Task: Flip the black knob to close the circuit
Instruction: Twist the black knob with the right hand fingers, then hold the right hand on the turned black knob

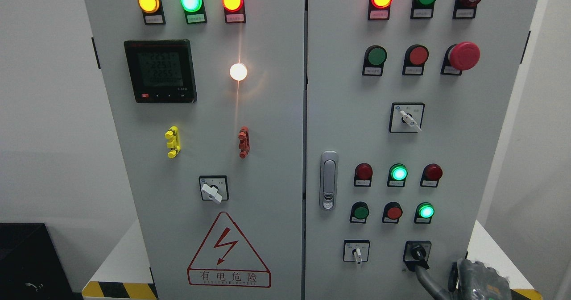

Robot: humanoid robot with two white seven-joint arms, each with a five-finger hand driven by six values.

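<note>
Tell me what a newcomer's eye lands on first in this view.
The bright white glare spot on the left door, then the lit lamps along the top. The big red mushroom button stands out upper right, and at lower right the right hand sits just below the black knob.

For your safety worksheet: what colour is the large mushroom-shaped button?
Red; the mushroom button shows best in the head view.

Right hand (473,275) cut off by bottom edge; button labels unreadable.
</note>
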